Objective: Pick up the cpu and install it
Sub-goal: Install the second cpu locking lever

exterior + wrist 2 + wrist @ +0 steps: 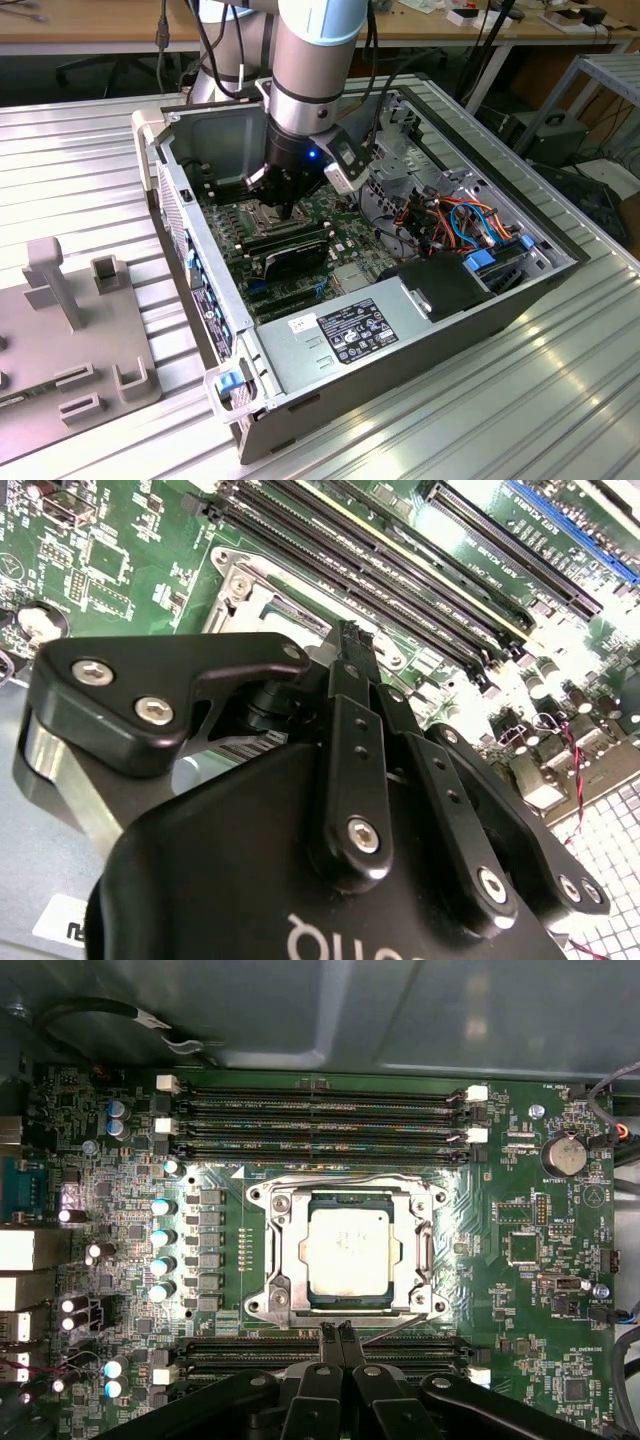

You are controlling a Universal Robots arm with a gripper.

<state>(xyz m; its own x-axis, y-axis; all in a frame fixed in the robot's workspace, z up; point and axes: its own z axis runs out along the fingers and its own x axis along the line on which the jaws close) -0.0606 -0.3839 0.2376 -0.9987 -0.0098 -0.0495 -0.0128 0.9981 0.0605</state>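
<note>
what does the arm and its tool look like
The arm is a silver-grey cylinder with a pale blue band at the top and black cables alongside. The tool is matt black, with slim black fingers, silver screws, and a small blue light on its wrist.

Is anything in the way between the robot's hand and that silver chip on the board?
Nothing visible is. In the first wrist view the cpu lies uncovered inside its socket frame, and the shut hand hangs just beside it, over the memory slots.
</note>
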